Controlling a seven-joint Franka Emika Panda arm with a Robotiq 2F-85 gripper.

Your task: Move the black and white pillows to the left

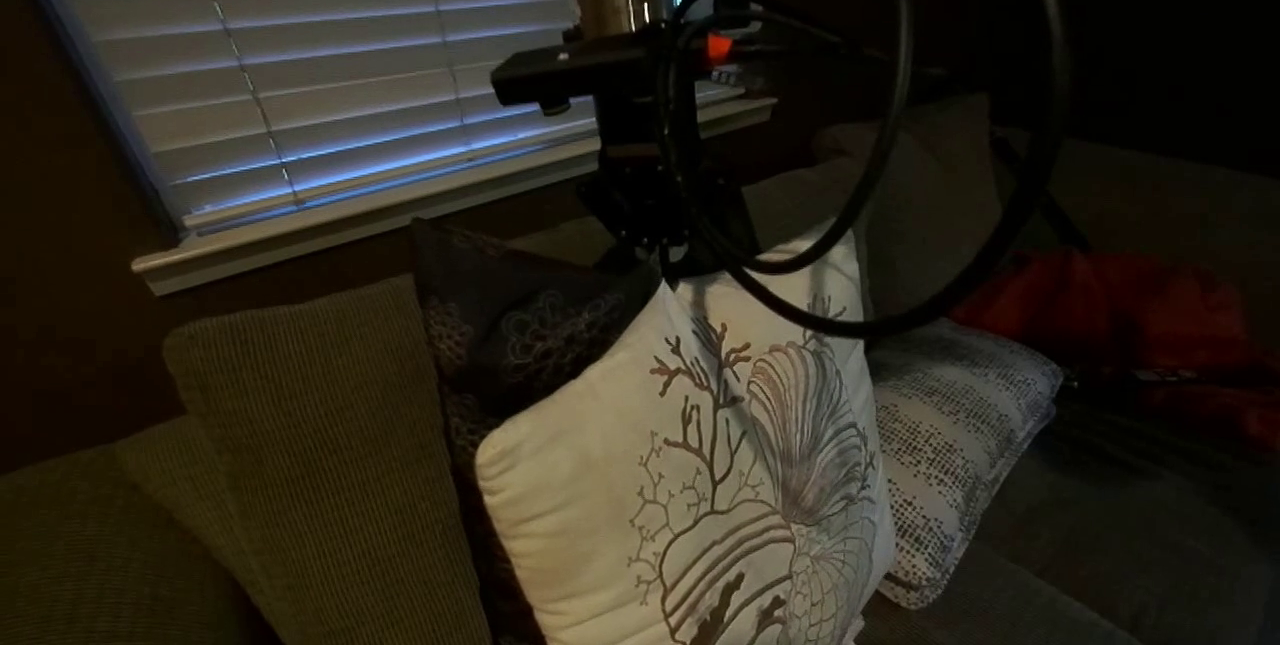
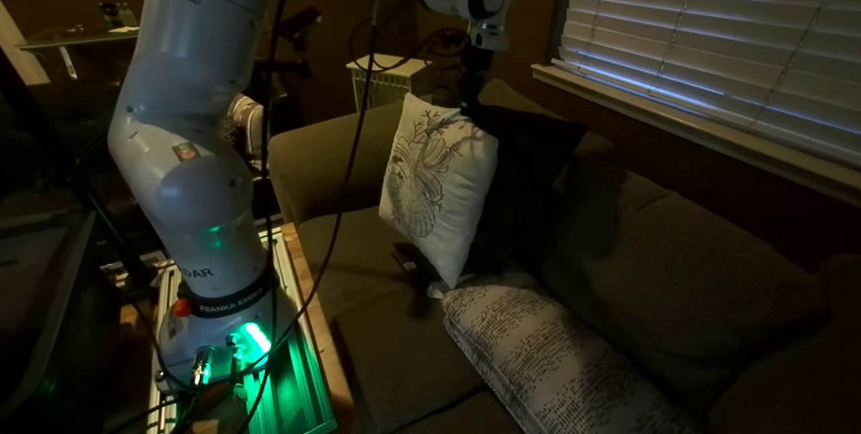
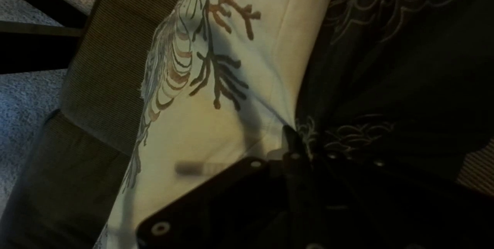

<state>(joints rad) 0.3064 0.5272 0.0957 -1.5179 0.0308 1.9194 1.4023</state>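
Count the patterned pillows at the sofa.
3. In an exterior view: the white pillow in front, the black pillow partly behind it, and the dotted pillow to the white one's right in the picture. Others may be hidden behind these.

Low light prevails in all three views. Bluish light edges the slats of the window blinds (image 1: pixel 350 65) in both exterior views; in an exterior view, a green lamp (image 2: pixel 255 338) glares at the robot's base (image 2: pixel 218 333), and the black pillow (image 2: pixel 525 178) loses nearly all detail. In the wrist view, soft-edged shadows cross the white pillow (image 3: pixel 208 133).
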